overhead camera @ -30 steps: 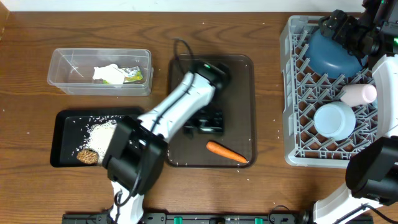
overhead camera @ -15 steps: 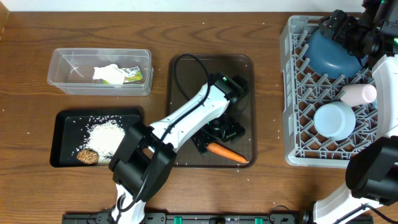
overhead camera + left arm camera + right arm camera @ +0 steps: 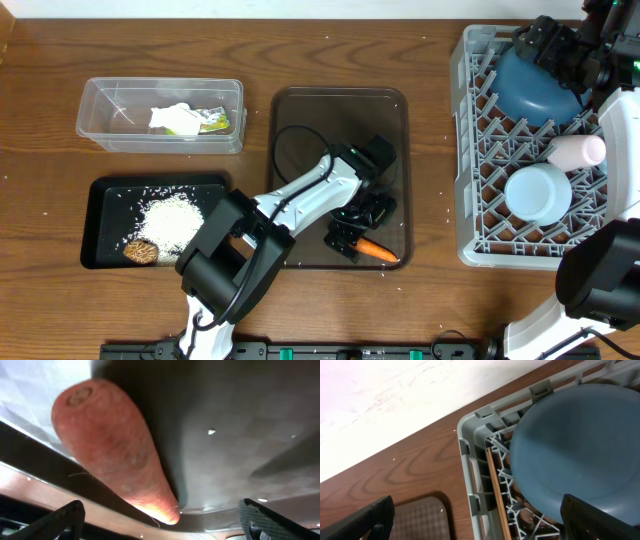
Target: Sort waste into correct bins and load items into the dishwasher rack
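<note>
The left gripper (image 3: 355, 232) has come down over the carrot (image 3: 380, 250) on the brown tray (image 3: 340, 100), jaws apart astride it. The right gripper (image 3: 548, 45) hangs wide open over the plate (image 3: 535, 88) in the rack (image 3: 468, 150).

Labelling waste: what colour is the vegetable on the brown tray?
Orange tapered carrot, clearest in left wrist view.

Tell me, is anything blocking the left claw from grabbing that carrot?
Nothing visible does. The left gripper hangs open right over the carrot on the brown tray. In the wrist view its fingers sit either side of the carrot's tip.
</note>
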`<act>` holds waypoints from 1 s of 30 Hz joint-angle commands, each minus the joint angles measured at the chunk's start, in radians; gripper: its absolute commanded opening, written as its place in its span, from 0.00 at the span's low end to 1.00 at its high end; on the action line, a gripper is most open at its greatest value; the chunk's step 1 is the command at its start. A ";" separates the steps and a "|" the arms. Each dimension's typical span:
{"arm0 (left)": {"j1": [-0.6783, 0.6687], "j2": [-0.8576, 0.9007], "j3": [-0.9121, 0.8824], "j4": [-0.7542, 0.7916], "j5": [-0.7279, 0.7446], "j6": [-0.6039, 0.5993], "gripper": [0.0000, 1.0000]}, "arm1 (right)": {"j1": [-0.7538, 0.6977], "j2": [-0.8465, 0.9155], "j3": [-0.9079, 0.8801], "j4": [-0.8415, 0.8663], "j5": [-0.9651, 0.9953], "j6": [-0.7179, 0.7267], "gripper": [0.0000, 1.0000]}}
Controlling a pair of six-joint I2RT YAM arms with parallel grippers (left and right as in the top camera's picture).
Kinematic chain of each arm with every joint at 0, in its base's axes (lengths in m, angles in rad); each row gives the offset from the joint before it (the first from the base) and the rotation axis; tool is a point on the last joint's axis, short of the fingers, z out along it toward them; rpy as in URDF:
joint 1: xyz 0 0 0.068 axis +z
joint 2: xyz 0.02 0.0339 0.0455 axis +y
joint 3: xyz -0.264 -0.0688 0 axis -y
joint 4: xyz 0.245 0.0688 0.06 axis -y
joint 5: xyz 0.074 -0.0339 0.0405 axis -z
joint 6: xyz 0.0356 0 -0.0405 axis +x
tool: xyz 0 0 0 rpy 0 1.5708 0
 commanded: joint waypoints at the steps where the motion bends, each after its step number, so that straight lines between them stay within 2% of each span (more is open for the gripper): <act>1: 0.001 0.005 -0.008 -0.003 0.008 -0.057 0.98 | -0.017 -0.004 0.000 0.000 -0.007 0.006 0.99; 17: 0.004 0.005 -0.047 0.086 -0.106 -0.079 0.97 | -0.017 -0.004 0.000 0.000 -0.007 0.006 0.99; 27: 0.005 0.005 -0.068 0.086 -0.217 -0.079 0.85 | -0.017 -0.004 0.000 0.000 -0.007 0.006 0.99; 30: 0.012 0.005 -0.099 0.127 -0.217 -0.079 0.80 | -0.017 -0.004 0.000 0.000 -0.007 0.006 0.99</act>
